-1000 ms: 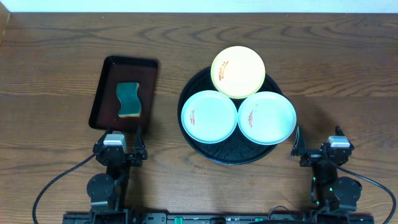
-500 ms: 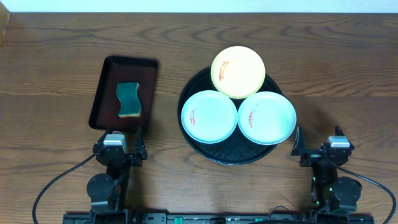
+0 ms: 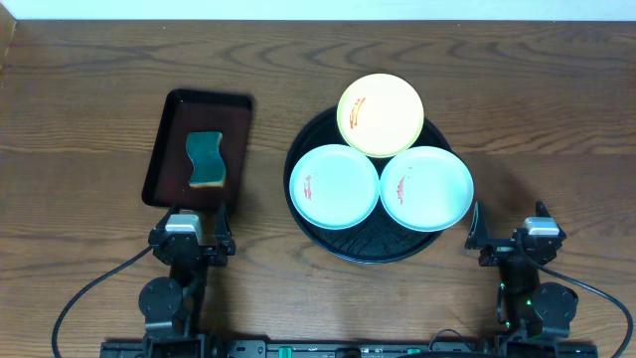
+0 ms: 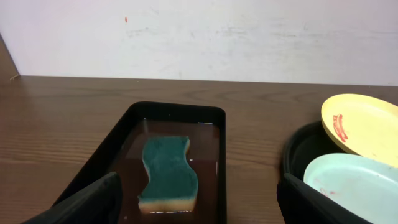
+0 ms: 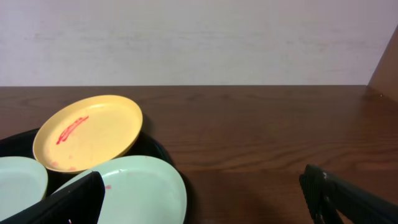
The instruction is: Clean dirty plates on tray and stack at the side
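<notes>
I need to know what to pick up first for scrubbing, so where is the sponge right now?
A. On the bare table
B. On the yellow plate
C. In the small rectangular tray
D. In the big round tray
C: the sponge lies flat inside the small rectangular tray, which seems to hold a shallow layer of liquid in the left wrist view.

Dark wooden table [image 3: 99, 89], white wall [image 4: 199, 37]
</notes>
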`<state>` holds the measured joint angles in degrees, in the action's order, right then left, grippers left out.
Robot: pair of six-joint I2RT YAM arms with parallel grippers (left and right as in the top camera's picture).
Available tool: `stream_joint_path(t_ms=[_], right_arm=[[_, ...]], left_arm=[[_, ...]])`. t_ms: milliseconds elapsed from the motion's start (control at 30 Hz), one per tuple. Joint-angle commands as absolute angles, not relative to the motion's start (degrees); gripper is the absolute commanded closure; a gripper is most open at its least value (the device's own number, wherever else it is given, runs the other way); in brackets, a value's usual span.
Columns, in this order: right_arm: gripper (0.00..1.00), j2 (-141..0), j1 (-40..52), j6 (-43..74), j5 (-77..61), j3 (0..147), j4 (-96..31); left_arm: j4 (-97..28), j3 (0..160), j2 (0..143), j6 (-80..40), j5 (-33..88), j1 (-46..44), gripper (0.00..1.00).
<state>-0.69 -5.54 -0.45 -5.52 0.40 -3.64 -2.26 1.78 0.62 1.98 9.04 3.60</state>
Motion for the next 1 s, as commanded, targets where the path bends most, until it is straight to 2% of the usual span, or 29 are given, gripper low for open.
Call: stream_joint_path(t_ms=[0, 333, 433, 533, 667, 867, 967], right_arm=[[0.01, -0.6, -5.7, 0.4, -5.4, 0.3, -3.9], [0.01, -0.6, -5.7, 0.4, -5.4, 0.3, -3.9], [0.01, -0.6, -5.7, 0.4, -5.4, 0.3, -3.9], [0.01, -0.6, -5.7, 0.4, -5.4, 0.3, -3.9], [0.01, -0.6, -5.7, 0.4, -5.4, 0.3, -3.9], [0.01, -0.6, -5.7, 0.4, -5.4, 0.3, -3.9], [0.01, -0.6, -5.7, 0.4, -5.4, 0.3, -3.9]], left_arm=[[-3.3, 0.3, 0.4, 2.8, 9.6, 3.8, 0.20], [-3.0, 0.3, 0.4, 2.5, 9.8, 3.8, 0.20], [0.2, 0.3, 0.4, -11.7, 25.8, 3.8, 0.20], [3.8, 0.3, 0.4, -18.5, 36.7, 3.8, 0.20], [11.4, 0.3, 0.4, -24.2, 41.2, 3.8, 0.20], [33.9, 0.6, 0.4, -26.8, 44.8, 3.8, 0.20], [36.5, 2.5, 0.4, -26.7, 44.7, 3.8, 0.20]])
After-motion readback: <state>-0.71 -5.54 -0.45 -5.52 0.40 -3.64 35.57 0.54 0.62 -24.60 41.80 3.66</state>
